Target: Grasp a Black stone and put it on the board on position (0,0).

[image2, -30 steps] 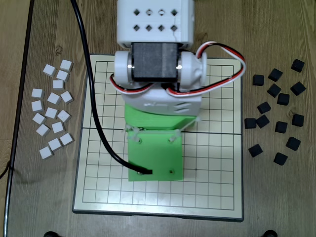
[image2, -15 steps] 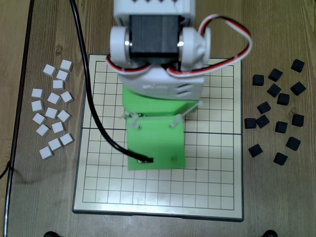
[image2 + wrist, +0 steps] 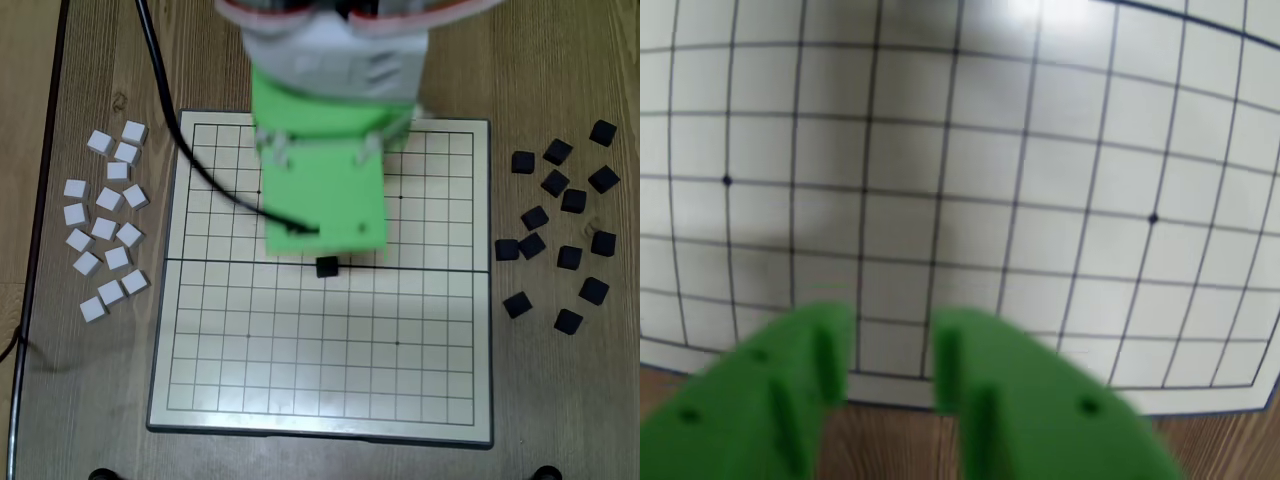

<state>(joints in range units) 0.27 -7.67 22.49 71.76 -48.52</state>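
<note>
Green end effector [image 3: 892,365], black cable [image 3: 190,150]

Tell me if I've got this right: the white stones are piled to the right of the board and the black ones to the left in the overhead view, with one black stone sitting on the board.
Sides are swapped. In the overhead view the white stones lie left of the board and the black stones lie right of it. One black stone does sit on the board, just below the green gripper.

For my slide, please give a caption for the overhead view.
Green arm above the board, one black stone near its centre.
</note>
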